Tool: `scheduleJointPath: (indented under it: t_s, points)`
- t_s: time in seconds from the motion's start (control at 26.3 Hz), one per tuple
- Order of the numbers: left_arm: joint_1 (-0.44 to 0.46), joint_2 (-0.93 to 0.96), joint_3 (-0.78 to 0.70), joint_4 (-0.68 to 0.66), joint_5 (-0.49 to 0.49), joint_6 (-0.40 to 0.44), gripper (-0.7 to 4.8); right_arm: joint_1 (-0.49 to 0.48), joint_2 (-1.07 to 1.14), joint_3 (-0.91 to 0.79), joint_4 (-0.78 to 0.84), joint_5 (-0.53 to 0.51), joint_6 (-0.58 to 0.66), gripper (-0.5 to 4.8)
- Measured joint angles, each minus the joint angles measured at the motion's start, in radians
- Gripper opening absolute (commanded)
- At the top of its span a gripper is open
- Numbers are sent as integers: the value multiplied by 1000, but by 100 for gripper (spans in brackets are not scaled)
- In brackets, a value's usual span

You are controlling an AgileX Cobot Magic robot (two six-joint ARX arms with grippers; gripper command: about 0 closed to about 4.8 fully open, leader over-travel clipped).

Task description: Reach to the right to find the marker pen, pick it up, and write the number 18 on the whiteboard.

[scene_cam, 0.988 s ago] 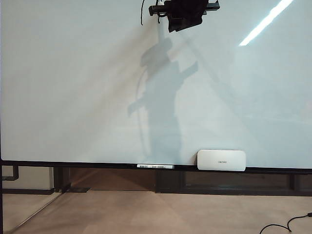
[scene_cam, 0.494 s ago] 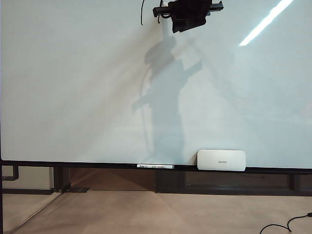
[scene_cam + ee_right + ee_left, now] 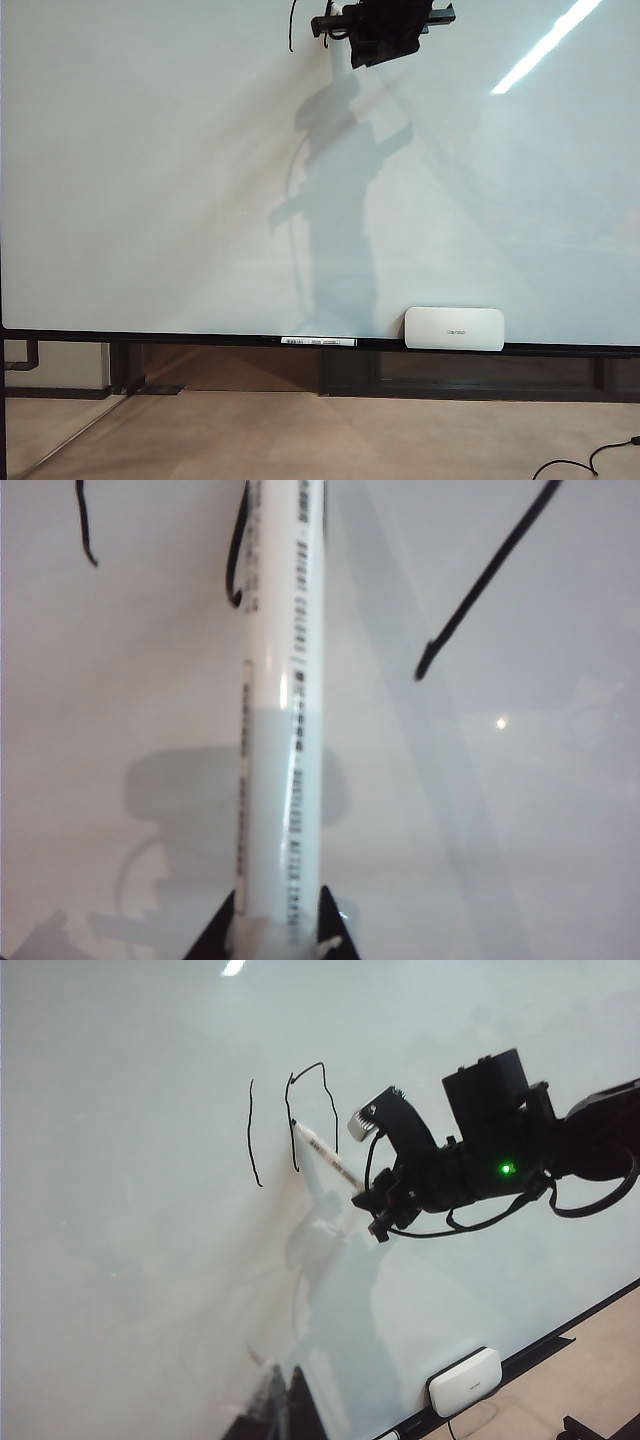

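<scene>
1. We see the whiteboard [image 3: 150, 180] filling almost the whole exterior view, its black ledge running across the lower part of the frame.
2. On that ledge, right of centre, sits a white rounded eraser [image 3: 454, 328]; it also shows in the lower right of the left wrist view [image 3: 465, 1381].
3. At the top centre of the exterior view, our right gripper [image 3: 385, 35] appears as a dark mass against the board, partly cut by the frame edge, with its shadow falling below it.
4. In the left wrist view, the right gripper [image 3: 375, 1205] sits right of centre, its fingers pinching the white marker pen [image 3: 328, 1157], which slants up and left with its tip on the board.
5. The tip meets the unfinished number 18 [image 3: 290, 1120] in the upper middle of that frame: a curved vertical stroke, and beside it an unfinished, boxy loop.
6. The right wrist view shows the marker pen [image 3: 280, 710] upright in the centre, clamped between two dark fingertips [image 3: 215, 935] at the bottom edge, with black strokes around it.
7. Our left gripper appears at the bottom edge of the left wrist view, its fingers shut.
</scene>
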Motion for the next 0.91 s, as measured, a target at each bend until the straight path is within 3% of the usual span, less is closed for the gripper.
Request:
scheduleJointPath:
  t_s: [0.3,0.91]
  points:
    - [0,0,0,0,0,0,-5,1,8,0,0,22,-2,-3]
    - [0,0,0,0,0,4,-5,5,-4,0,-41,245,-6,-3]
